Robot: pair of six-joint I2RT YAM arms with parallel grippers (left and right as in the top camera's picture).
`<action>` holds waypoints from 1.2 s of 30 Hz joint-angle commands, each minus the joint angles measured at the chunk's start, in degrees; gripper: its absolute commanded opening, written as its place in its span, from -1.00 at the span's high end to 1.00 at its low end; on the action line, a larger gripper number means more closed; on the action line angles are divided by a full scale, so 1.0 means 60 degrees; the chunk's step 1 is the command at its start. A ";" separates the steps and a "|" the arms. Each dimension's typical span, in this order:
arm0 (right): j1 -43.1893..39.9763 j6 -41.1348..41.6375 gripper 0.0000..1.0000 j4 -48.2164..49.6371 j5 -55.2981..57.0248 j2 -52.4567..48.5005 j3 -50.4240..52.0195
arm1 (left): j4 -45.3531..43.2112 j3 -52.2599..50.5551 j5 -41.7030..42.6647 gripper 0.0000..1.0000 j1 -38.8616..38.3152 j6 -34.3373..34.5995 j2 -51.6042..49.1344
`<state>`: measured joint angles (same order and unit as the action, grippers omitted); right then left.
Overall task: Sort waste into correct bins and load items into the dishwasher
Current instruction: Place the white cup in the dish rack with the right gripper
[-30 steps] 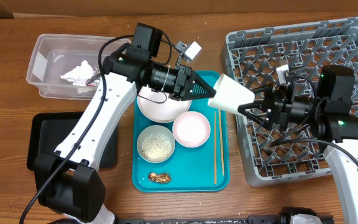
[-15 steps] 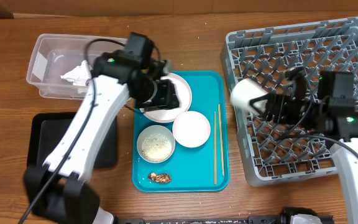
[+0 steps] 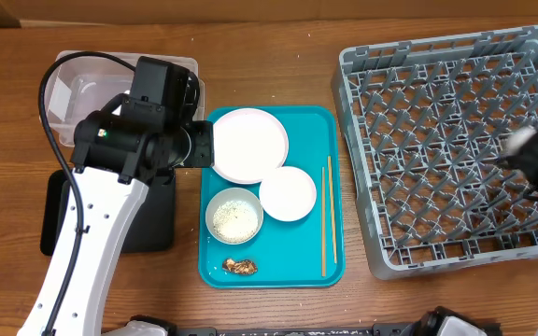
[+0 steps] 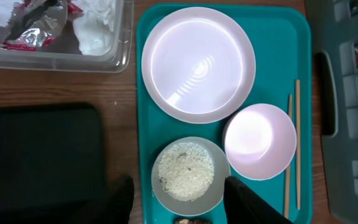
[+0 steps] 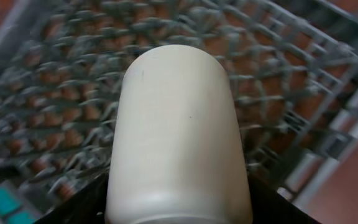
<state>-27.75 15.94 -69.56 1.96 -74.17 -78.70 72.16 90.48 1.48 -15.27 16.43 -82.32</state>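
Note:
My right gripper (image 5: 179, 208) is shut on a white cup (image 5: 179, 124) and holds it above the grey dish rack (image 5: 48, 93). In the overhead view that gripper (image 3: 537, 157) is a blur at the right edge over the rack (image 3: 437, 140). My left gripper (image 4: 179, 208) is open and empty, high above a grey bowl of rice (image 4: 186, 171) on the teal tray (image 3: 306, 252). The tray also holds a white plate (image 3: 247, 145), a pink bowl (image 3: 288, 193), chopsticks (image 3: 326, 219) and a food scrap (image 3: 240, 266).
A clear bin (image 3: 73, 84) with crumpled wrappers stands at the back left. A black bin (image 3: 59, 205) lies in front of it, partly under my left arm. The rack fills the right side of the wooden table.
My left gripper has let go of the cup and pulled back to the left. My right gripper has carried the cup to the right, over the rack, to the frame's edge.

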 commanded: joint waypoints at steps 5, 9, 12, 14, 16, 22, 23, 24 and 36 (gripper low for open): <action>-0.1672 0.0678 0.92 -0.0244 0.0484 -0.1501 -0.0208 | 0.0007 0.0091 -0.0313 0.01 -0.0022 0.0091 0.0011; -0.1708 0.0674 0.92 -0.0233 0.0339 -0.2065 -0.0208 | 0.0007 0.0091 -0.0306 0.01 -0.0022 0.0095 0.0011; -0.1708 0.0674 0.78 -0.0131 0.0295 -0.2397 -0.0208 | 0.0007 0.0091 -0.0273 0.01 -0.0022 0.0095 0.0011; -0.1708 0.0674 0.33 -0.0051 0.0124 -0.2528 -0.0208 | 0.0007 0.0091 -0.0266 0.00 -0.0022 0.0095 0.0011; -0.1708 0.0670 -0.55 -0.0018 -0.0168 -0.2583 -0.0208 | 0.0007 0.0091 -0.0270 -0.04 -0.0022 0.0095 0.0011; -0.1705 0.0667 -0.77 -0.0004 -0.0929 -0.2579 -0.0208 | 0.0040 0.0091 -0.0273 -0.25 -0.0022 0.0091 0.0007; -0.1701 0.0637 -0.75 -0.0007 -0.1126 -0.2579 -0.0208 | 0.0069 0.0091 -0.0277 -0.29 -0.0022 0.0091 0.0007; -0.1698 0.0517 -0.73 -0.0004 -0.1450 -0.2565 -0.0211 | 0.0109 0.0091 -0.0277 -0.35 -0.0022 0.0091 0.0007; 0.0900 -0.1523 -0.68 0.0495 -0.4448 -0.0729 -0.0222 | 0.0568 0.0087 -0.0328 -0.57 -0.0018 0.0091 0.0007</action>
<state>-30.15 11.92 -67.29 -19.55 -83.81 -78.70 75.11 90.48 0.51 -15.27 16.60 -82.37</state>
